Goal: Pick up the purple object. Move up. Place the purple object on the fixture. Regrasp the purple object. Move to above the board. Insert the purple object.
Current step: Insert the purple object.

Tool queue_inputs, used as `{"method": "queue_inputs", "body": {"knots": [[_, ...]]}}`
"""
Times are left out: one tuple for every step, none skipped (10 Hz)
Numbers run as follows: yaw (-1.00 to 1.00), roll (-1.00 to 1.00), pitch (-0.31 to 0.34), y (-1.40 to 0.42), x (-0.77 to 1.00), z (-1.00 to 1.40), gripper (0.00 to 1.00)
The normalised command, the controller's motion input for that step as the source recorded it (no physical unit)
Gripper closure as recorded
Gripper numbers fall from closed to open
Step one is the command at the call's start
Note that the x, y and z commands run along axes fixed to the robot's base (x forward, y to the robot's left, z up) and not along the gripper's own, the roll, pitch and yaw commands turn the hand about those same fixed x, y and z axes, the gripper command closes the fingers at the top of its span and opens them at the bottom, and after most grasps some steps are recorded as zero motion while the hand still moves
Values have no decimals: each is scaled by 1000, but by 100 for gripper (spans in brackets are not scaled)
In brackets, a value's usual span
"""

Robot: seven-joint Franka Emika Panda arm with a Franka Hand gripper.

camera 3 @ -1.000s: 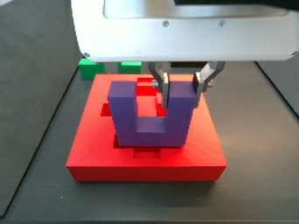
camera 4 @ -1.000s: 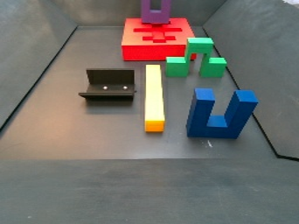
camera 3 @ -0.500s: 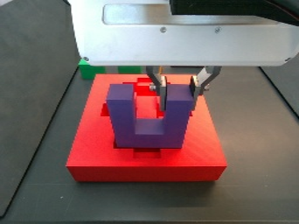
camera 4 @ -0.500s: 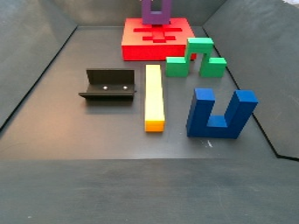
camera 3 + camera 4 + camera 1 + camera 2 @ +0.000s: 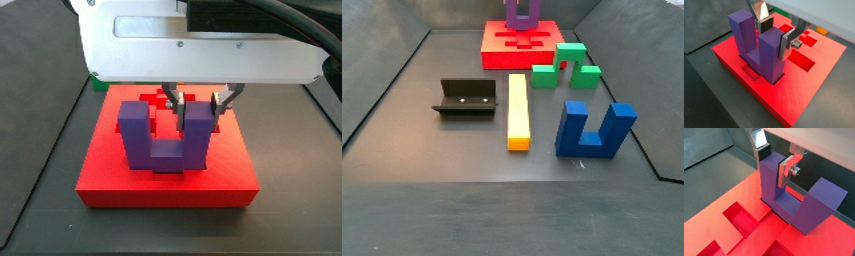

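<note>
The purple object (image 5: pixel 163 150) stands upright with its base sunk into a cut-out of the red board (image 5: pixel 120 185) and its two prongs pointing up. My gripper (image 5: pixel 197 105) comes down from above and is shut on one prong, with a silver finger on each side of it in both wrist views. In those views the purple object (image 5: pixel 764 55) (image 5: pixel 774 183) rises from the board (image 5: pixel 811 90) (image 5: pixel 724 233) between the gripper (image 5: pixel 775 37) (image 5: pixel 774 164) fingers. The dark fixture (image 5: pixel 465 98) sits bare on the floor, away from the board (image 5: pixel 502 55).
A long yellow bar (image 5: pixel 517 112) lies on the floor beside the fixture. A green arch block (image 5: pixel 567 65) stands by the board's corner. A deeper-blue two-pronged block (image 5: pixel 593 130) stands nearer the camera. Dark sloped walls ring the floor.
The gripper has come down with the purple object, whose base now sits deeper in the board's cut-out. Everything else stays put.
</note>
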Motion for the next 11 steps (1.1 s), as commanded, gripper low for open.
{"method": "queue_inputs", "body": {"knots": [[0,3,-11,-9,20,-169,100],[0,77,0,-49,0,-274,100],[0,114,0,-77,0,-337,100],[0,151,0,-86,0,-383,100],[0,171,0,-109,0,-414,100],[0,173,0,-117,0,-440,100],[0,167,0,-134,0,-480,100],[0,159,0,-131,0,-500,100],[0,169,0,-106,0,-340,100],[0,4,0,0,0,0,100],[0,0,0,0,0,0,100]]}}
